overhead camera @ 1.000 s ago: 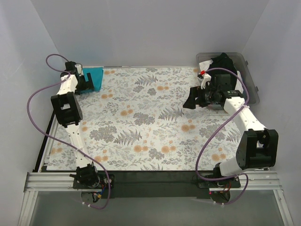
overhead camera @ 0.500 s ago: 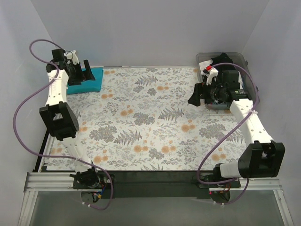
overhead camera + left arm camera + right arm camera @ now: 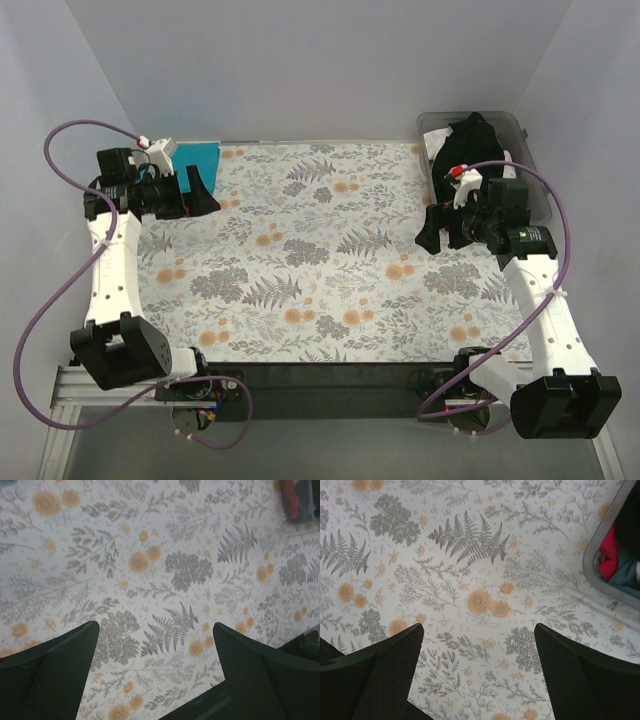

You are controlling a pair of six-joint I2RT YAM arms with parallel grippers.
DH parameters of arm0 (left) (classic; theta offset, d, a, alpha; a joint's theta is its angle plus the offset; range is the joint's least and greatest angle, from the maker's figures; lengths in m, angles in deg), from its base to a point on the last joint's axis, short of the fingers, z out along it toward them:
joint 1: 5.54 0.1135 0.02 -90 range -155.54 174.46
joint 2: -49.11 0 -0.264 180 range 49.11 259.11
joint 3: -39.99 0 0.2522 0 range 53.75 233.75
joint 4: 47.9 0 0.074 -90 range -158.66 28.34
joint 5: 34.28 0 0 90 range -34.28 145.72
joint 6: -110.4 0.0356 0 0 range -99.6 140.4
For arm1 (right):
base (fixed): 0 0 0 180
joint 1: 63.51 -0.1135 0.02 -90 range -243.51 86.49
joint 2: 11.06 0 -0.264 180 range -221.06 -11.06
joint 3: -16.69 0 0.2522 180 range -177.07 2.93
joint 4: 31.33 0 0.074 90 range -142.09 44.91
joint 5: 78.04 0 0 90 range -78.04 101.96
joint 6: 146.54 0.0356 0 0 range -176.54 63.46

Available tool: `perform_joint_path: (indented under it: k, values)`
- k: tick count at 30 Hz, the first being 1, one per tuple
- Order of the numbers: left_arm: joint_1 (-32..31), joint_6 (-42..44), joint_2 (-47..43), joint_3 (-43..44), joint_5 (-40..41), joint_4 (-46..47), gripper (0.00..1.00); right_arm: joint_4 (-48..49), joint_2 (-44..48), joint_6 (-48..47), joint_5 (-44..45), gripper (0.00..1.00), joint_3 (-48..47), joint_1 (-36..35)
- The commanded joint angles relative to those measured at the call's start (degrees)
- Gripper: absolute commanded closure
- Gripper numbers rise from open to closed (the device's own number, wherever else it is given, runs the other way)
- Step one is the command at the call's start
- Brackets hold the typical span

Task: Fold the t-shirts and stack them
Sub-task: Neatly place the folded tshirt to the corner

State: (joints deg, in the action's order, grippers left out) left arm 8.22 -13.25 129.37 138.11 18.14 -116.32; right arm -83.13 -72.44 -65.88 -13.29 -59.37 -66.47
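The teal t-shirt (image 3: 203, 155) lies folded at the far left corner of the floral tablecloth (image 3: 320, 260); its left end is covered by the left wrist. The left arm rises from its base at the near left edge, and its long link goes along the left side of the table. At the top the wrist turns to the right, so the left gripper (image 3: 196, 190) points toward the middle of the cloth. It hangs just beside the teal t-shirt, on the near side of it. Its jaws are spread wide and hold nothing. In the left wrist view the two dark fingers (image 3: 55, 667) stand at the lower corners, with only printed ferns and flowers between them.

On the right side, the right arm rises from its base at the near right edge and leans toward the far side. Its wrist is bent to the left, and the right gripper (image 3: 432, 228) hangs over the right part of the tablecloth. These jaws are also wide apart and empty. Just behind this wrist a grey bin (image 3: 540, 188) stands at the far right corner. A black t-shirt (image 3: 470, 140) is heaped in it and comes above the rim. In the right wrist view a pink cloth (image 3: 607, 557) shows in the bin's corner.
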Motion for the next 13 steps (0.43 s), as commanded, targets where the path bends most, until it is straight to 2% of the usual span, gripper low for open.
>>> perform_joint_path:
  k: [1,8,13]
  values:
    - [0.0,1.7,-7.6,-8.4,-1.5,1.8,0.02,-2.5,2.3,-1.0,0.8,0.02,4.2,0.6]
    - [0.0,3.0,-15.9,-18.1,3.4,4.0,0.02,-3.6,5.5,-0.5,-13.7,0.02,9.4,4.7]
    - [0.0,0.2,-18.7,-21.2,2.4,6.3,0.02,-4.0,6.6,-0.6,-13.4,0.02,9.3,6.7]
